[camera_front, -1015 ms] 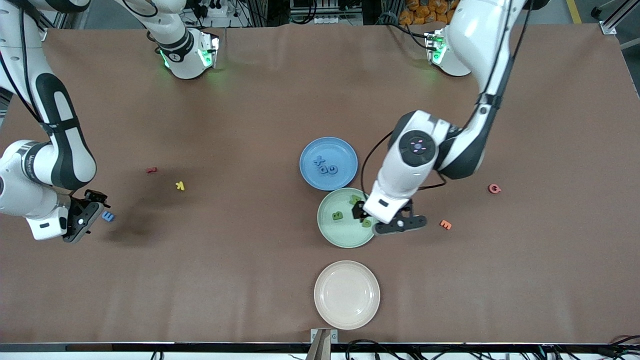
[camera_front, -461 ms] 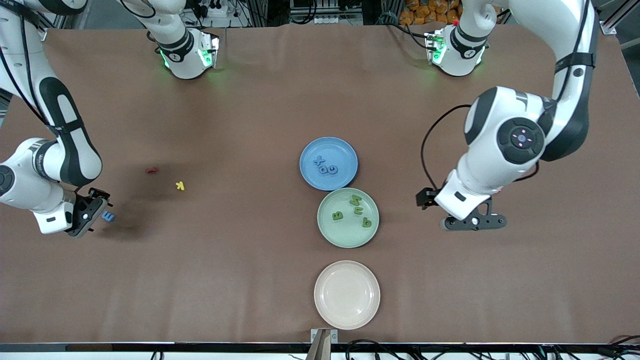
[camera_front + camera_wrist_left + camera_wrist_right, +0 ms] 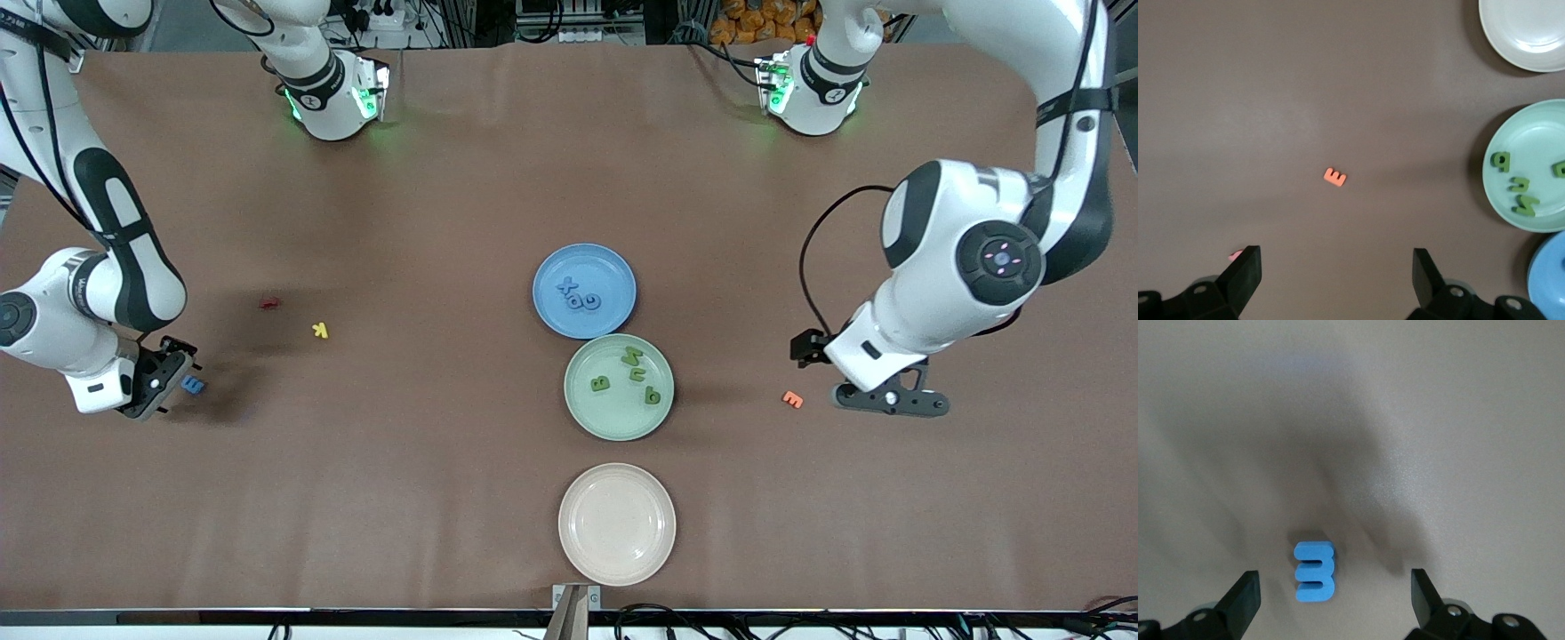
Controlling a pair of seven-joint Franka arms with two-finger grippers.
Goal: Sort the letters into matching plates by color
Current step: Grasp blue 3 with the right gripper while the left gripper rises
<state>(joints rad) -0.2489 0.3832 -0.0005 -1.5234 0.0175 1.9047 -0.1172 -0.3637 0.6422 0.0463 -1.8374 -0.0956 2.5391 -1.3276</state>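
- A blue letter (image 3: 192, 385) is lying on bare table toward the right arm's end, just beside the right gripper (image 3: 151, 384), whose fingers are standing apart.
- Blue plate (image 3: 584, 291) and green plate (image 3: 619, 387) are touching mid-table.
- Left gripper (image 3: 889, 400), fingers spread, is hovering near an orange letter (image 3: 792, 399).

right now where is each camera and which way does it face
front view: high across the table, facing the robots; both arms show, with the blue plate, green plate and white plate.
left wrist view: on the left arm, looking down past the open left gripper at the orange letter.
right wrist view: on the right arm, looking down past the open right gripper at the blue letter.
shared: front and left wrist views both show the orange letter and all three plates.
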